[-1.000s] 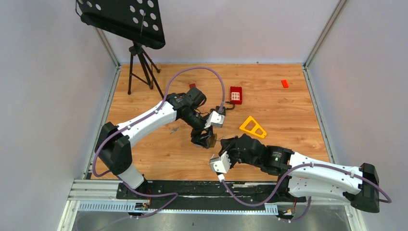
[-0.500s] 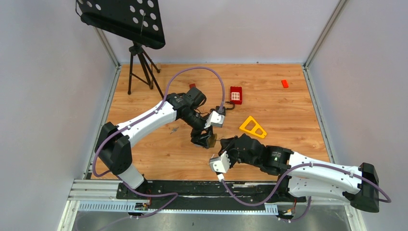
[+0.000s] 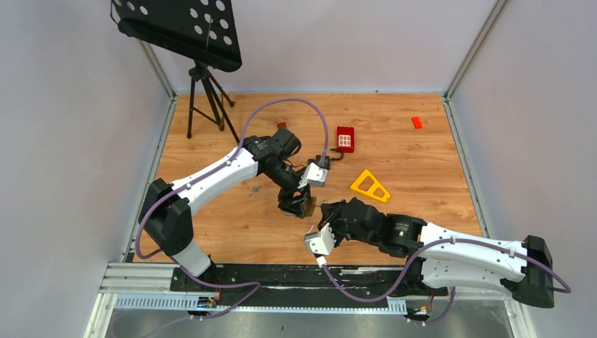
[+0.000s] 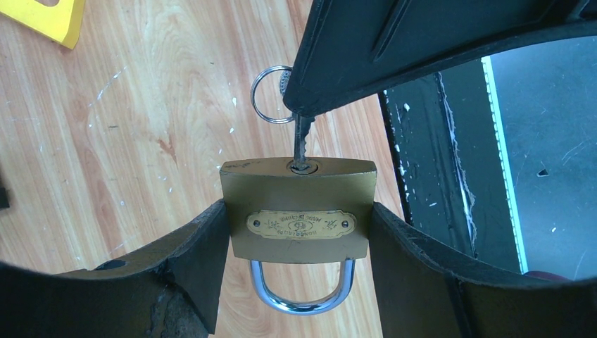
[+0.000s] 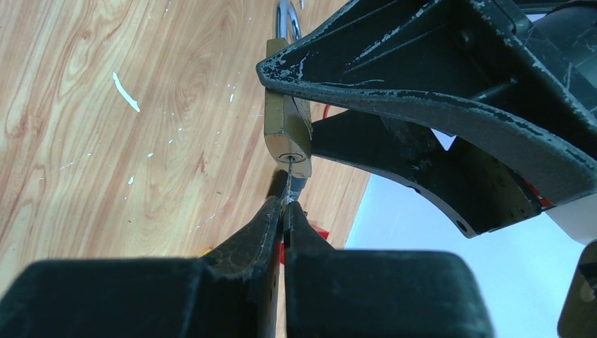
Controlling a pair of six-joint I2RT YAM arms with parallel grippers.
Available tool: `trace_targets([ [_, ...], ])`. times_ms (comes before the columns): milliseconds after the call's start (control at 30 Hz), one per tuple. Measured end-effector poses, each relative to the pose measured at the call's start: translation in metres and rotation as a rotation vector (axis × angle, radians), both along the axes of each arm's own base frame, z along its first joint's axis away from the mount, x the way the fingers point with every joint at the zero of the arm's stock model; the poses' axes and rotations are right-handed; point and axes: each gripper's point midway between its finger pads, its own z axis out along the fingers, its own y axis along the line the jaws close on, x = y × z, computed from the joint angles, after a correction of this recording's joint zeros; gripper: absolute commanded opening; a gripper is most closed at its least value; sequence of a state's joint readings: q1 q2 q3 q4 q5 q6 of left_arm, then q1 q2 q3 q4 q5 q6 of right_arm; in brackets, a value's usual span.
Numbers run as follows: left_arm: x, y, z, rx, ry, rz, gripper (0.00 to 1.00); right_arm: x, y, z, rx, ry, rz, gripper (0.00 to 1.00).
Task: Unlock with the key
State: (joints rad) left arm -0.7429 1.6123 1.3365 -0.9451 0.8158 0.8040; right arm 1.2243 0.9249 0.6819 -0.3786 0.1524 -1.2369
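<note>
Left end effector [image 3: 296, 205] grips the brass block padlock [image 4: 299, 197] mid-frame; right end effector [image 5: 284, 210] pinches the silver metal key [image 4: 303, 141] w/ tip in keyhole [image 4: 303, 167].

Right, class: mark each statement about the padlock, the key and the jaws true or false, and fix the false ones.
1. The padlock is clamped between the left jaws. True.
2. The key lies loose, gripped by nothing. False: the right jaws pinch it, and its tip is in the keyhole.
3. The shackle stands open. False: both its legs sit in the padlock's body.
4. A ring hangs on the key. True.
5. The yellow triangle rests on the padlock. False: it lies apart from it on the table.
</note>
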Motion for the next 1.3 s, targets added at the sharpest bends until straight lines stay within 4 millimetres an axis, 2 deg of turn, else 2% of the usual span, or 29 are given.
trace_targets([
  [600, 0.000, 0.003, 0.001, 0.022, 0.010, -0.005, 0.00, -0.001, 0.004, -0.001, -0.011, -0.114, 0.026, 0.00],
  [1300, -0.005, 0.005, 0.003, 0.028, 0.031, -0.034, 0.00, -0.010, 0.005, 0.001, 0.040, 0.025, 0.018, 0.00],
])
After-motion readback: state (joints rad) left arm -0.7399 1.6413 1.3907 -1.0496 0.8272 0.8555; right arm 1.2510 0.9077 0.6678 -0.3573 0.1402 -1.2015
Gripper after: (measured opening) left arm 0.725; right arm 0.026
